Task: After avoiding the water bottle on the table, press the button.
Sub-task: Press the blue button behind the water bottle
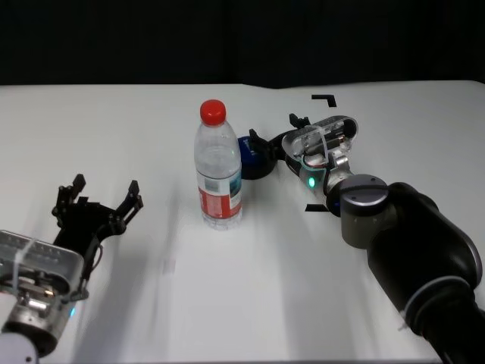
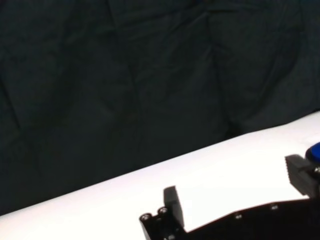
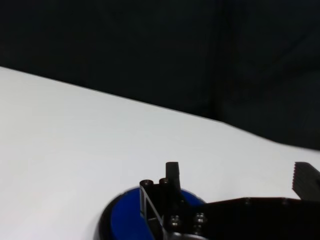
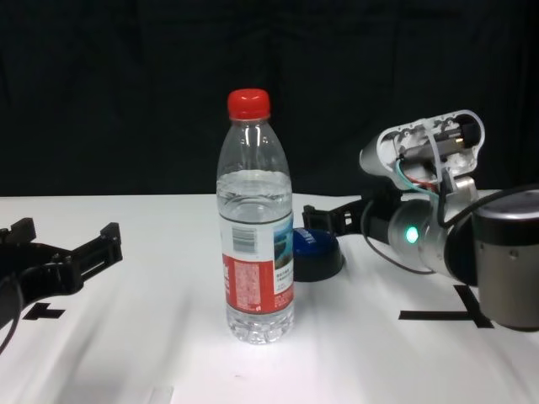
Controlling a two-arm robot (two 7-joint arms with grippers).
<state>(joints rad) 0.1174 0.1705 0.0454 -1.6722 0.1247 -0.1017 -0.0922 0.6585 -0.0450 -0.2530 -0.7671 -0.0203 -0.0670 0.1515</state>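
The water bottle (image 1: 219,168), clear with a red cap, stands upright mid-table (image 1: 114,129); the chest view shows it in the foreground (image 4: 256,244). Just behind it to the right sits the low blue button (image 1: 252,158) (image 4: 317,252). My right gripper (image 1: 276,130) is open beside the bottle, on the bottle's right, and hovers at the button. In the right wrist view one fingertip (image 3: 172,171) is over the blue dome (image 3: 125,217); whether it touches I cannot tell. My left gripper (image 1: 104,196) rests open at the near left, well away from the bottle.
Black tape marks lie on the white top: a corner (image 1: 326,98) at the far right, a T (image 4: 445,314) near my right forearm, and another (image 4: 40,312) by the left gripper. A dark curtain closes off the table's far edge.
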